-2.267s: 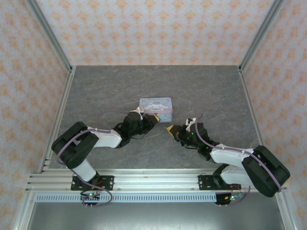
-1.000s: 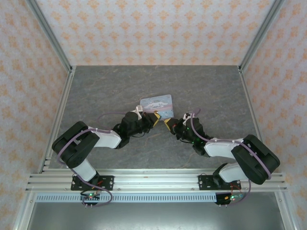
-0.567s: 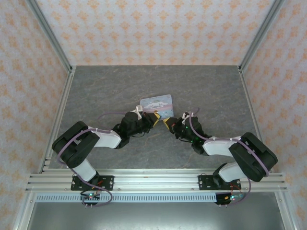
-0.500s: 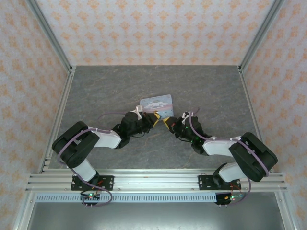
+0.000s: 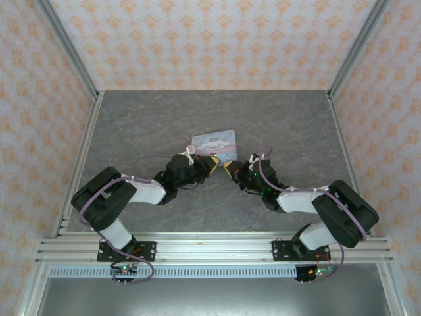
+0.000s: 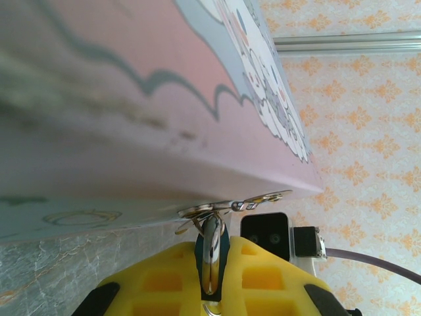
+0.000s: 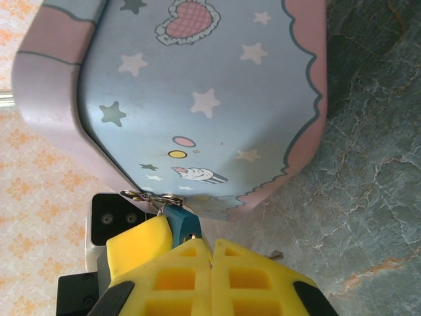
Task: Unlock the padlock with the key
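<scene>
Unlocking seems not yet done: the left gripper's point(image 6: 210, 276) jaws clamp the padlock point(image 6: 210, 253) under the tin point(image 7: 197, 99) at lower centre, and the right gripper's point(image 7: 212, 245) jaws sit closed beside it, though I cannot tell whether they hold the key.

No word, number or brand mark can be read anywhere; the pastel-blue rectangular tin with a pink scalloped border point(image 7: 217, 85) carries only drawn motifs: stars, a checked heart, a small cupcake; in the left wrist view its cartoon print is too blurred and oblique to yield lettering.
</scene>
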